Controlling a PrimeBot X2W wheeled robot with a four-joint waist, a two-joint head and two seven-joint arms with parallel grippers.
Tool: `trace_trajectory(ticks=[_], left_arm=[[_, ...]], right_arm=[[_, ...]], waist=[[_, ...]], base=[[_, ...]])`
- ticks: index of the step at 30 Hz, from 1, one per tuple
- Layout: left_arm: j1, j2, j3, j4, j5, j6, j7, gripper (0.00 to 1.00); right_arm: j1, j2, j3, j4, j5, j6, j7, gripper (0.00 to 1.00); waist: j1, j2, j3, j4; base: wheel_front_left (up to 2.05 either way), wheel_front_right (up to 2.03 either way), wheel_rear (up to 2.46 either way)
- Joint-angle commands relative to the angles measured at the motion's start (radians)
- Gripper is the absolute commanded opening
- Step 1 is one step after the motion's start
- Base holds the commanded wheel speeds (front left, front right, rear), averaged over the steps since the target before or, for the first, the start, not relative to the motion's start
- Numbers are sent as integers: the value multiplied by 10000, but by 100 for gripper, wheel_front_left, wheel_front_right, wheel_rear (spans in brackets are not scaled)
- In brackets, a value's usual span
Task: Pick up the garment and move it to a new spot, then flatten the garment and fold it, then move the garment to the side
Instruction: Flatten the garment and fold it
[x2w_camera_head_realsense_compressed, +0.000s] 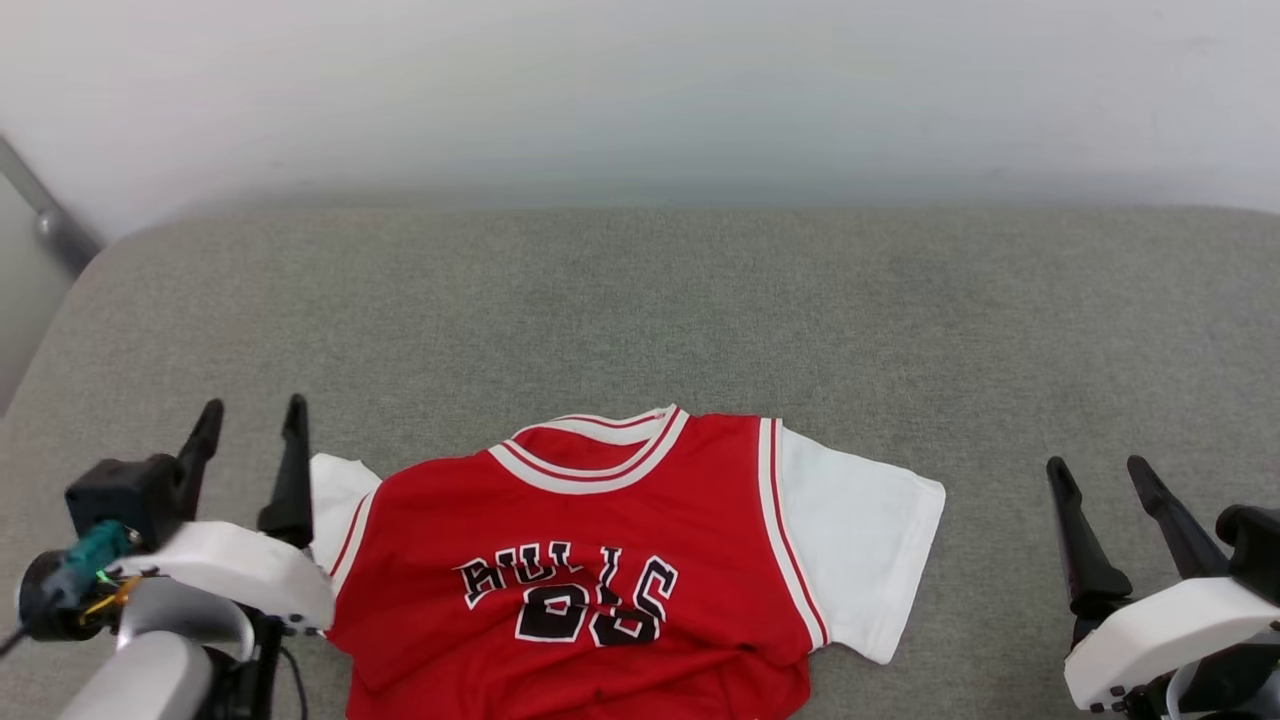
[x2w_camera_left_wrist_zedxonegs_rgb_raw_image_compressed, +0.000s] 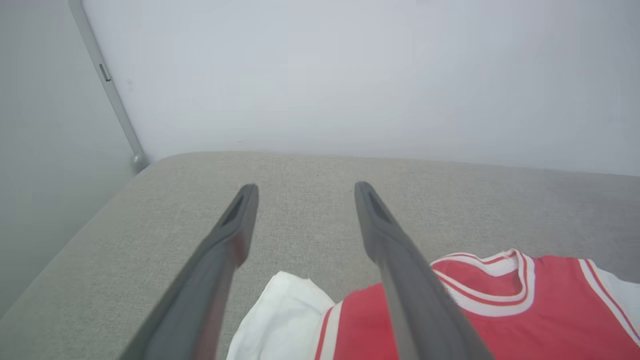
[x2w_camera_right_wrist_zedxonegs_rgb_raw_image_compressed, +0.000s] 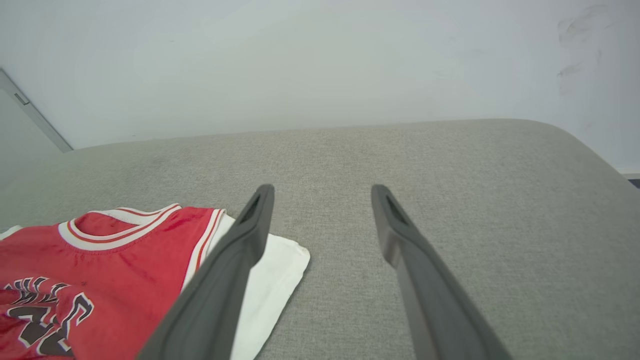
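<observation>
Spread wide, the left gripper (x2w_camera_head_realsense_compressed: 253, 408) sits at the lower left of the head view, its two long dark fingers parted with nothing between them. Its arm comes up from the bottom-left corner, the pale wrist housing tilted a little. The fingers point up that view toward the wall (x2w_camera_head_realsense_compressed: 640, 90). The inner finger stands just beside the crumpled white sleeve of the garment (x2w_camera_head_realsense_compressed: 700, 500); whether it touches the cloth cannot be told. In the left wrist view the same gripper (x2w_camera_left_wrist_zedxonegs_rgb_raw_image_compressed: 305, 188) looks along the grey cushion (x2w_camera_left_wrist_zedxonegs_rgb_raw_image_compressed: 310, 220), with the bunched sleeve low between the fingers and the red body and striped collar under the right-hand finger.

At the lower right, the right gripper (x2w_camera_head_realsense_compressed: 1098, 465) is also parted and empty. Its arm enters from the bottom-right corner and the fingers lean slightly inward. Bare cushion lies between it and the garment's other sleeve, which is spread flat. In the right wrist view one finger crosses in front of that sleeve.

The garment lies front up on the cushion, close to the robot, with its collar toward the wall, its black lettering wrinkled, and its lower part cut off by the picture's bottom edge. A metal bar (x2w_camera_head_realsense_compressed: 45, 215) slants down the wall at the far left.
</observation>
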Motion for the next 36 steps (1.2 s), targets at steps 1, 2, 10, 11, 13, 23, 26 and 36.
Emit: trace_trajectory(ticks=[1,2,10,11,13,23,26,36], left_arm=[[168,-94,-72,-443,384,168,-358,100],[202,-158,-131,-662,544,236,-476,100],[850,-519,-340,-2042,1414,957,-831,100],[896,-573,-314,-2160,1430,996,-840,100],[972,-664,-303,-2259,1493,1017,-876,100],[618,-1346,-392,-1971,1597,611,-941,100],[474,-1547,-380,-1816,1658,393,-953,100],[221,-2163,-89,-1452,1917,-394,-960,100]], right_arm=[[138,17,5,-9,61,-7,77,100],[147,18,30,-4,114,-7,136,100],[354,17,-154,519,748,-7,788,100],[371,18,-237,703,853,-7,924,100],[211,18,-428,1183,1083,-7,1301,100],[-1941,-646,-810,3518,1329,-7,4814,100],[-2664,-926,-711,3940,1266,-7,5805,100],[-3255,-989,-268,5198,976,-7,7456,100]], waist=[[0,0,-134,28],[0,0,-175,50],[0,0,-385,214],[0,0,-338,295],[0,0,-228,477],[0,0,551,1562],[0,0,775,1814],[0,0,1335,2207]], base=[[0,0,0],[0,0,0],[0,0,0],[0,0,0],[0,0,0],[0,0,0],[0,0,0],[0,0,0]])
